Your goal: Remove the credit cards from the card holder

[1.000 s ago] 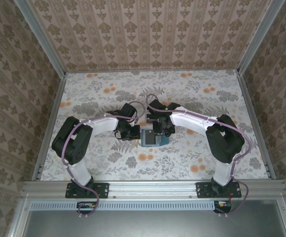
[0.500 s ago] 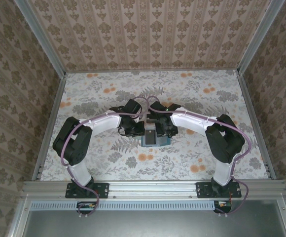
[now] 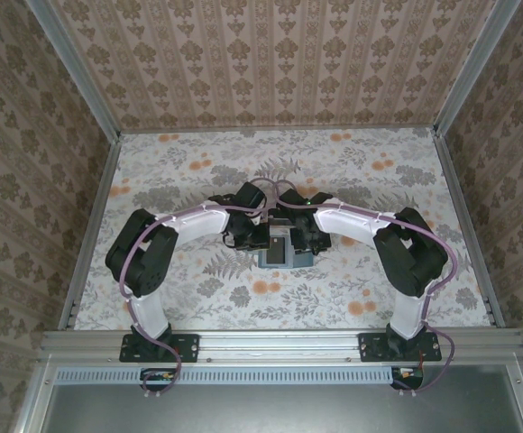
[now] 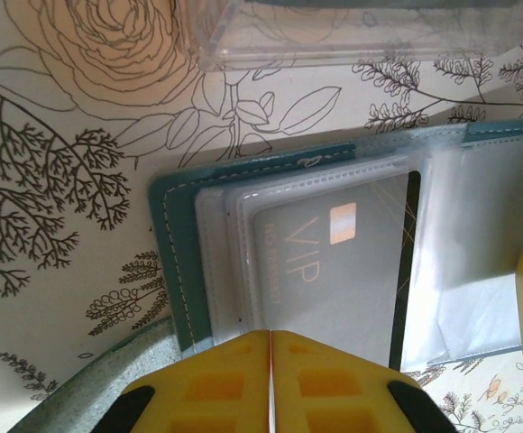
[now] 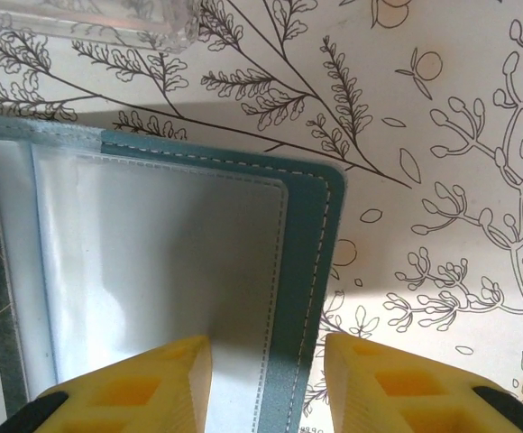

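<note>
Left hand [image 3: 260,236] and right hand [image 3: 299,238] hung just beside each other over the teal-blue rectangular folding card holder [image 3: 284,261] at the middle of the floral counter [image 3: 180,171], seen from above. At the left wrist, that hand [image 4: 270,361] was clenched, yellow fingers [image 4: 212,386] pressed together at the open holder's edge, where a grey VIP credit card [image 4: 334,271] lay in a clear sleeve [image 4: 221,262]. At the right wrist, the hand [image 5: 266,379] stood released, fingers astride the holder's stitched teal border.

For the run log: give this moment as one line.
teal folding card holder: open on floral table | grey VIP card: in clear sleeve | left jaws: shut | right jaws: open over holder's right edge
</note>
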Controlling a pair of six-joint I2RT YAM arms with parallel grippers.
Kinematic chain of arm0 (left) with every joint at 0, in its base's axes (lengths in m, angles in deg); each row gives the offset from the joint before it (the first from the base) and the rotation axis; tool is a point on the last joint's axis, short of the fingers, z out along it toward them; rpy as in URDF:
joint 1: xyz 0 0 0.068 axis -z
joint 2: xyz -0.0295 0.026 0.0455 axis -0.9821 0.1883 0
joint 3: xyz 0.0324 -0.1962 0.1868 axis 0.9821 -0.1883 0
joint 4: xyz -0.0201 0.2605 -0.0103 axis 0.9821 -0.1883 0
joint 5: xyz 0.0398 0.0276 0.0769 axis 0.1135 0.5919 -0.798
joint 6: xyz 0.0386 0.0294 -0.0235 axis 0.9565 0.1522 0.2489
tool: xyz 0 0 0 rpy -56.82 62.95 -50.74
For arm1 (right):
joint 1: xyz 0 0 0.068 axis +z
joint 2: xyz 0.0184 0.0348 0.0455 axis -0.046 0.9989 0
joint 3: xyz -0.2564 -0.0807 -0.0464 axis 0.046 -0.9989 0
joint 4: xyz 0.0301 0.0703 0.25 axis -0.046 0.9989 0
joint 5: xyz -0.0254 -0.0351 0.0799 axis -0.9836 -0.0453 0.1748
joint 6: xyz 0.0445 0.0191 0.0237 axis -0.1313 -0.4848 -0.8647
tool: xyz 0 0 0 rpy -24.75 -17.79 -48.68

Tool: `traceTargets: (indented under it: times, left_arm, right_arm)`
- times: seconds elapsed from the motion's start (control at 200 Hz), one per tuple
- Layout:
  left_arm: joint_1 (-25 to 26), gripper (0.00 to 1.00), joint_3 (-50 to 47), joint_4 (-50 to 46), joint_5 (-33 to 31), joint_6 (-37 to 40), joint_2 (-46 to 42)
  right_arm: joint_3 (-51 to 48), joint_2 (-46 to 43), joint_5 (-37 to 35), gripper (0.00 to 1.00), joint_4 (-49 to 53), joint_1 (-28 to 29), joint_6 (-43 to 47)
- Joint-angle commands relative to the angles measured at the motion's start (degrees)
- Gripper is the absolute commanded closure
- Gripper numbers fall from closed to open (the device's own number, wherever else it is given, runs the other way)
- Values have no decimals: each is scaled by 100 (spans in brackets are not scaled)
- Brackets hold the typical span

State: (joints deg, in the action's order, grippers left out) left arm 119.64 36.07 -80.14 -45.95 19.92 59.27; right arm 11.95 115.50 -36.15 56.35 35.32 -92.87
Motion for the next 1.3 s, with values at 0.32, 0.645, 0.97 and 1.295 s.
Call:
traceTargets:
  times: [0.32,0.645,0.97,1.295]
  left_arm:
    - [-15,90,199,1,25,-30,83]
    - [-81,93,125,146,164,-62,37]
    - [-162,97,-88,735,676,-328,89]
    - [-231,98,-328,748,706,-345,159]
  right_arm:
    - [116,-582,210,60,132,-47,-2]
    - [364,-884,719,65,4,-67,-114]
    - [-521,-671,2783,79,-1942,-605,-968]
    - [-755,-142,3382,81,-2695,-746,-1233]
